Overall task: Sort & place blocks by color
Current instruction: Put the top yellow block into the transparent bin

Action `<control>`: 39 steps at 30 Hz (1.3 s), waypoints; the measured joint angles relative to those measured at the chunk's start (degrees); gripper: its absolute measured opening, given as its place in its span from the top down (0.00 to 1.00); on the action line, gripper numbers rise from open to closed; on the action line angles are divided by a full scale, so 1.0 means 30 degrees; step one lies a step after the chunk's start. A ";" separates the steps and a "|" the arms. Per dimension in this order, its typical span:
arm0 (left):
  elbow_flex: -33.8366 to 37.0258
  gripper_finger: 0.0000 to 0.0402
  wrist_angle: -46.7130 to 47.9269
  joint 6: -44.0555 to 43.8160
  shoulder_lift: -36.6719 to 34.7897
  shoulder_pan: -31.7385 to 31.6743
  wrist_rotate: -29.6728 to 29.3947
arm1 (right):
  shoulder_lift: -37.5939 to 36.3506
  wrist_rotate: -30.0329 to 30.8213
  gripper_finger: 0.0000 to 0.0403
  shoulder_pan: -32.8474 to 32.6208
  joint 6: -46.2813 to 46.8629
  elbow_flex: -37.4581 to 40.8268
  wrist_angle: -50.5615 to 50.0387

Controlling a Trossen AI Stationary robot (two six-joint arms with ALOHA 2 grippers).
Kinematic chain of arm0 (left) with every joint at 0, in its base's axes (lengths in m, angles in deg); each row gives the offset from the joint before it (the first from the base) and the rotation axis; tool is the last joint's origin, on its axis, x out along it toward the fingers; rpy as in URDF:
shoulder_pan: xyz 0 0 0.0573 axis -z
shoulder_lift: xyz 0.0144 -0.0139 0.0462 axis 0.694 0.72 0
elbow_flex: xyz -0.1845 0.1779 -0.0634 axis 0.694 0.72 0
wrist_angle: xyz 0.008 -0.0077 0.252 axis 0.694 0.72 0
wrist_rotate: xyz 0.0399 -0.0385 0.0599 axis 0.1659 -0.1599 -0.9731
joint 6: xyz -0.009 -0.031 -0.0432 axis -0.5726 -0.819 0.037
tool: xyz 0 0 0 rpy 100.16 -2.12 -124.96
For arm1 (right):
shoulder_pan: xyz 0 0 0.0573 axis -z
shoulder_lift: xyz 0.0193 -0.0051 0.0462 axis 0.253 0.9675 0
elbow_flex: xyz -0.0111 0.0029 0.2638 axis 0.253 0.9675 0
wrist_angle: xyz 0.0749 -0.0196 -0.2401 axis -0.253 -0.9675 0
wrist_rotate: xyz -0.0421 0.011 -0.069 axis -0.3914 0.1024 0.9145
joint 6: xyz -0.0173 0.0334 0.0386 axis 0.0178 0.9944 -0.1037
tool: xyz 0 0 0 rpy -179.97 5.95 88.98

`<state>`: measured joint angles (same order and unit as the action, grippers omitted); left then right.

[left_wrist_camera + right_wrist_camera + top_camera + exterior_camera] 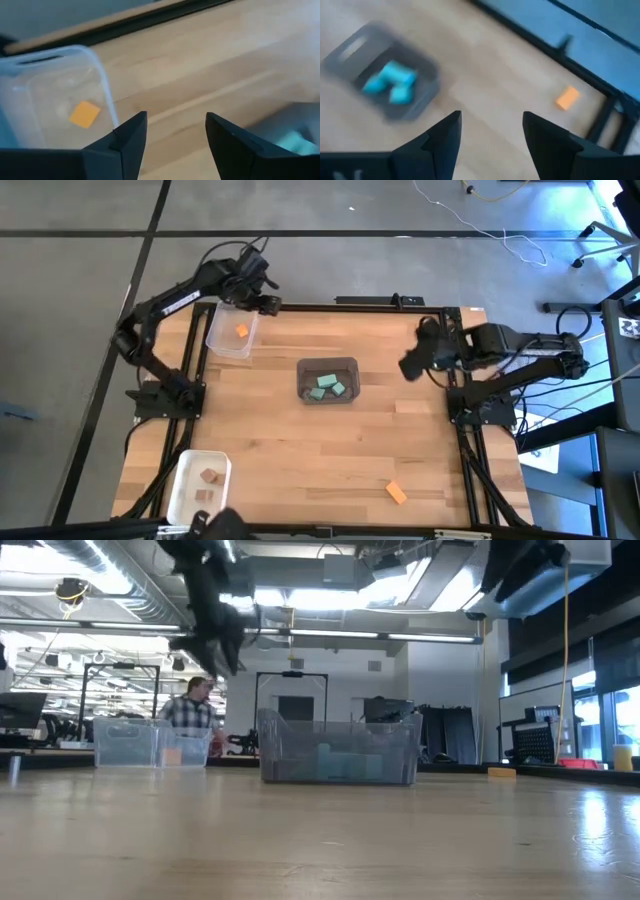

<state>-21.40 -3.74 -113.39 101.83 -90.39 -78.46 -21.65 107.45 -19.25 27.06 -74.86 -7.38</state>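
My left gripper (268,302) (175,117) hovers open at the table's far left, just right of a clear bin (232,332) (50,100) with one orange block (241,331) (84,114) flat on its floor. My right gripper (408,367) (491,117) hangs open above the table's right side, touching nothing. Teal blocks (328,385) (390,82) lie in the grey bin (305,370) at the centre. Another orange block (397,493) (567,97) lies flat on the table near its near right edge. Two tan blocks (206,484) lie in a white bin (182,480).
The white bin sits at the near left corner. In the low view the clear bin (152,743) and the grey bin (338,750) stand on the table, with a person (195,705) in the room beyond. Bare wood lies between the grey bin and the near edge.
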 joint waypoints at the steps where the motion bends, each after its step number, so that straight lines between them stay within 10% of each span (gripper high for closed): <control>1: -0.0164 0.52 0.0026 -0.0007 -0.0320 0.0335 -0.0003 | 0.0000 0.0182 0.47 0.0562 0.0634 -0.0003 -0.0084; 15: -0.0722 0.52 0.0096 -0.0524 -0.2997 0.4725 0.0000 | 0.2167 -0.2296 0.47 1.0067 0.0866 -0.0003 -0.0597; 39: -0.0715 0.52 0.0232 0.1013 -0.2969 0.6426 -0.0452 | 1.0148 -0.6810 0.47 1.7505 -0.3983 -0.0003 0.3759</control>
<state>-23.55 -3.04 -110.35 92.93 -71.11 -79.81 8.80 87.02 33.26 15.11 -74.87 3.89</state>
